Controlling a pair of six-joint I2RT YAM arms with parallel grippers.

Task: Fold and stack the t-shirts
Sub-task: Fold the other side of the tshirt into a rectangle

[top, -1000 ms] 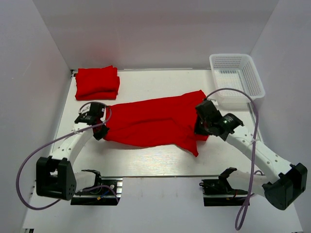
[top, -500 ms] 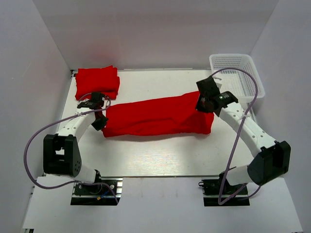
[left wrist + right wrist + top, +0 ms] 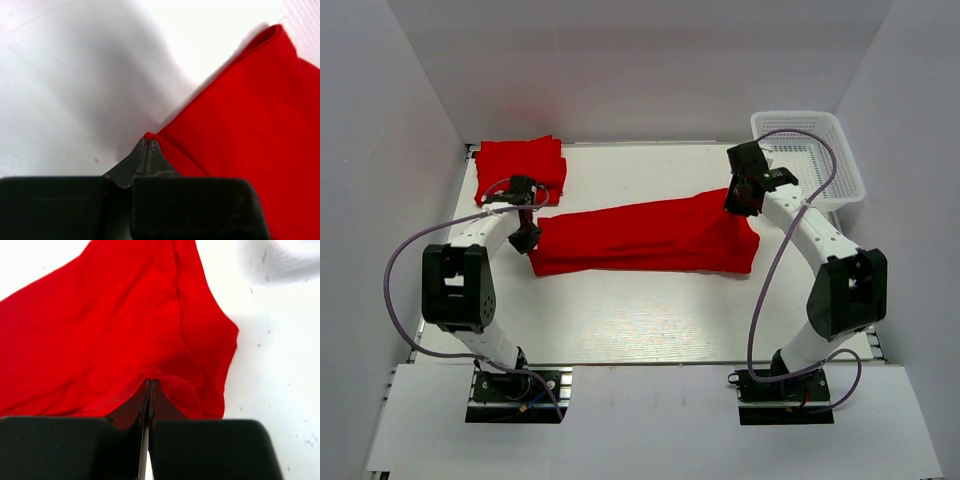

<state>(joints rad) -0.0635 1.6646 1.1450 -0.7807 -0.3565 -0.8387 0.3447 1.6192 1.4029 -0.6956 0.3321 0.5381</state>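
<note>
A red t-shirt (image 3: 645,238) lies as a long folded strip across the middle of the white table. My left gripper (image 3: 527,232) is shut on its left edge; in the left wrist view the jaws (image 3: 147,142) pinch a red hem (image 3: 235,120). My right gripper (image 3: 741,200) is shut on the strip's right far edge; in the right wrist view (image 3: 150,382) the cloth (image 3: 115,325) bunches at the tips. A stack of folded red t-shirts (image 3: 520,168) sits at the far left corner.
A white mesh basket (image 3: 807,157) stands at the far right, just beyond my right arm. White walls (image 3: 380,180) close in the table on the left, right and back. Bare table (image 3: 650,310) lies in front of the strip.
Both grippers have carried the shirt's near edge away from me, over the rest. The wide spread shirt is now a narrower folded strip. Both arms reach farther out.
</note>
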